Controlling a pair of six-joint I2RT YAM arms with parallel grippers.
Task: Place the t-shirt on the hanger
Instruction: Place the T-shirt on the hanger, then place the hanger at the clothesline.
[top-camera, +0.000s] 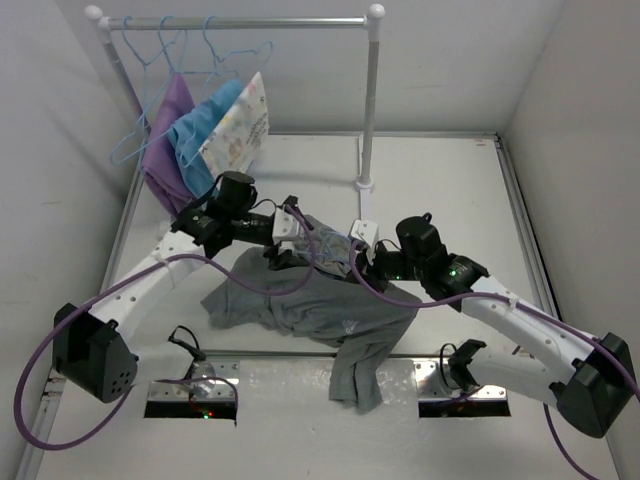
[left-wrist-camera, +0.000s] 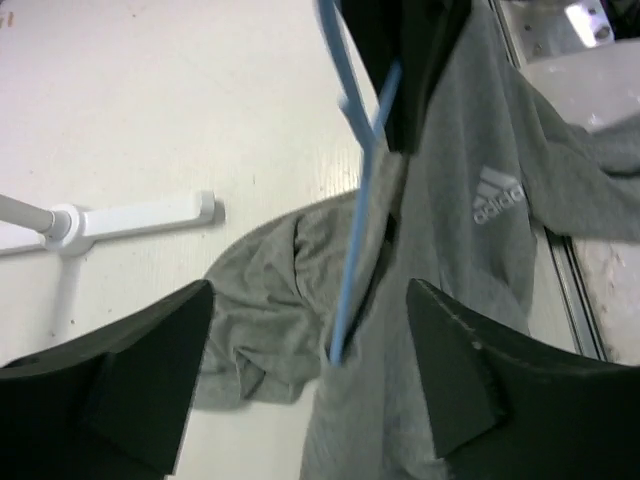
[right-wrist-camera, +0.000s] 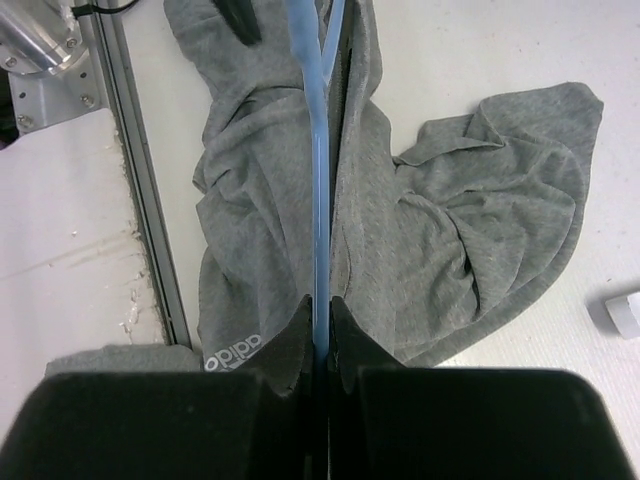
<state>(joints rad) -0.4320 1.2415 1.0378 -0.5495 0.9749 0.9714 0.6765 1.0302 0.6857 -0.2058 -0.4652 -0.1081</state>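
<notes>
Grey t-shirt (right-wrist-camera: 480, 200) lies crumpled. At its one o'clock, right claw (right-wrist-camera: 322, 320) pinches the blue hanger (right-wrist-camera: 320, 200); at eleven, left claw (left-wrist-camera: 308, 330) gapes open.

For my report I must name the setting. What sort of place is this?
Probably a robot test cell, not a home: left arm and right arm bolted to a white table between white walls, a small clothes rail with spare hangers, and a grey t-shirt lying there.

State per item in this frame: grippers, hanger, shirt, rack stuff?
left gripper: open, empty
right gripper: shut on hanger
hanger: held above t-shirt
t-shirt: crumpled on table, not hung
purple cloth: hanging on rack
blue cloth: hanging on rack
patterned cloth: hanging on rack
</notes>
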